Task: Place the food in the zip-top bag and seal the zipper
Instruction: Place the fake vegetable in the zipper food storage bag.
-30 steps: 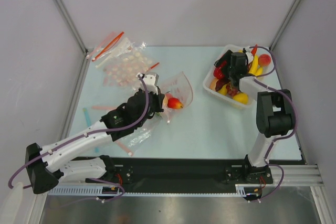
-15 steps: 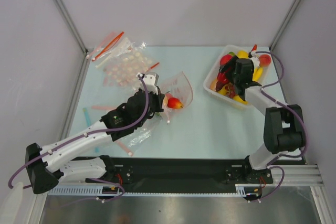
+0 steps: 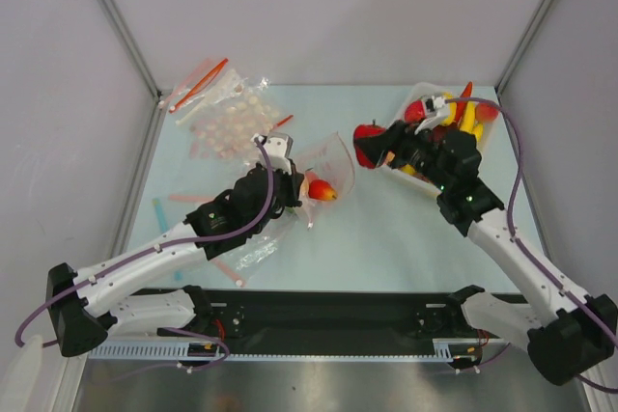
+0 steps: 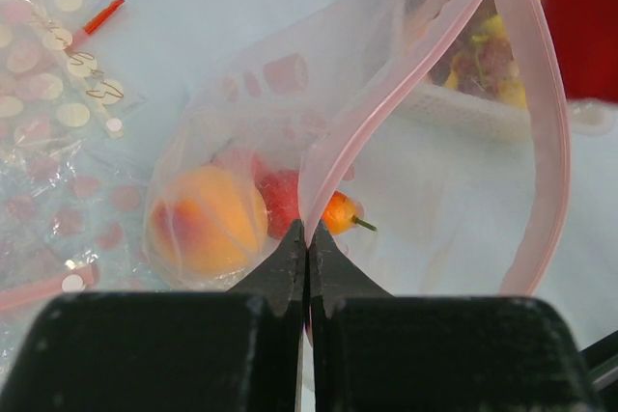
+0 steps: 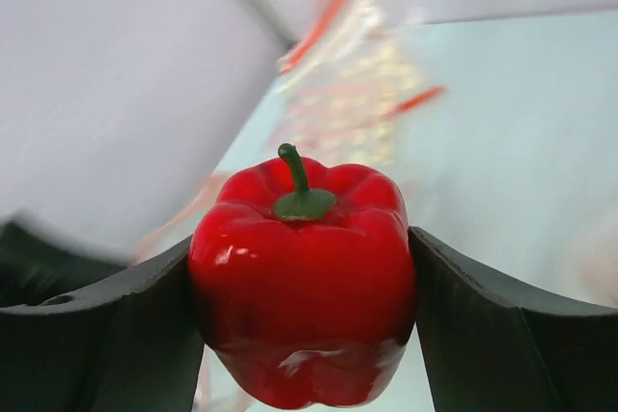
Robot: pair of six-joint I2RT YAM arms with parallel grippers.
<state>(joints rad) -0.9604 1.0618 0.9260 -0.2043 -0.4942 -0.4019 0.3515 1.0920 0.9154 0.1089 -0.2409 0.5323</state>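
Right gripper (image 3: 373,148) clamps the red pepper (image 5: 301,267) in the air between the tray and the bag, left gripper (image 4: 307,248) pinches the zip-top bag (image 4: 253,94) rim.

Pale blue-green table (image 3: 386,238) carries: zip-top bag (image 3: 330,166) holding toy fruit, just ahead of left gripper (image 3: 297,185); dotted clear bags (image 3: 227,113) farther ahead to its left; thin blue strip (image 3: 159,209) behind it; white tray (image 4: 454,118) of toy food just behind right gripper (image 3: 372,147).
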